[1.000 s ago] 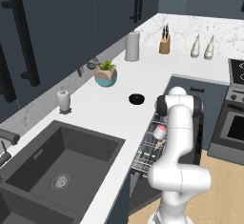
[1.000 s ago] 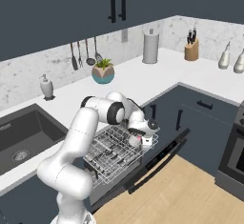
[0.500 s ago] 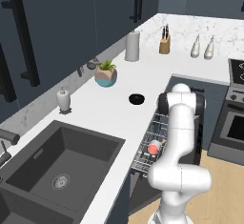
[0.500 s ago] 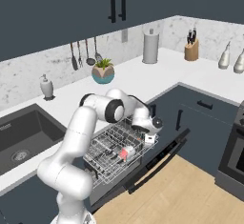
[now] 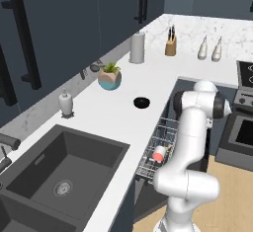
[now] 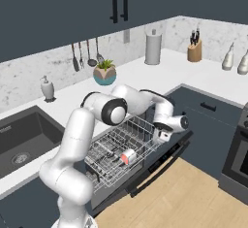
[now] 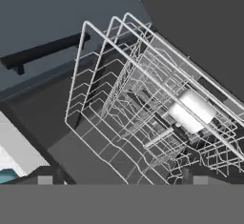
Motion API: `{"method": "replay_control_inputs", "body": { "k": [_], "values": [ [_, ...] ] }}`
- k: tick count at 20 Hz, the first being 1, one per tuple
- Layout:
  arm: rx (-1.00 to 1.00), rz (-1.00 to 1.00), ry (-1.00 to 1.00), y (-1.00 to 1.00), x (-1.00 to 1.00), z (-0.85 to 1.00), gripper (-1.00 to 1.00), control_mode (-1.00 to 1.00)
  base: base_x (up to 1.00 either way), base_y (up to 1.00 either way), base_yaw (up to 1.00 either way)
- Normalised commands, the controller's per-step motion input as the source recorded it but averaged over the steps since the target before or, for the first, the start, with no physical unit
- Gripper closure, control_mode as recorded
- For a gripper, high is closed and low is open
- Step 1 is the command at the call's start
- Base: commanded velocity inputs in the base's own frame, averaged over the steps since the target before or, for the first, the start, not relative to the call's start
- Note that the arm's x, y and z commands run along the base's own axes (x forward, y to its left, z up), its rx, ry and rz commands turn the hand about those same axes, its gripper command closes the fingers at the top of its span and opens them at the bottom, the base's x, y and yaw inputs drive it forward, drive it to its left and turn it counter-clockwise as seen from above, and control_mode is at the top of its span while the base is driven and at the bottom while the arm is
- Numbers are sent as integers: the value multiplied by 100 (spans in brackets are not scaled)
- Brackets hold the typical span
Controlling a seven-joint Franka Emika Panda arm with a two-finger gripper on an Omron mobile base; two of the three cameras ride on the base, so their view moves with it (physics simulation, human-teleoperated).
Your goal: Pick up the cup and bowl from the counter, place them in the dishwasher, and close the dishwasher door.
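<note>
1. Your gripper [image 6: 163,136], right of centre in the right base view, hangs over the pulled-out wire rack [image 6: 127,147] with its jaws spread and nothing between them.
2. The cup [image 6: 128,156] lies on its side in the rack at centre frame, apart from the gripper.
3. The black bowl [image 5: 142,102] sits on the counter [image 5: 118,112], centre of the left base view, near the dishwasher [image 5: 163,147].
4. Judge the bowl light, rigid and likely slick; pinch across its rim, one finger inside.
</note>
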Motion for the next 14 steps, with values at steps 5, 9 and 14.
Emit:
{"method": "replay_control_inputs", "body": {
  "k": [5, 9, 14],
  "values": [
    [14, 24, 10, 43, 2, 100, -100, -100, 0, 0, 0],
    [0, 29, 12, 88, 1, 90, -100, -100, 0, 0, 0],
    [-5, 24, -1, 100, -1, 47, -100, -100, 0, 0, 0]
  ]
}}
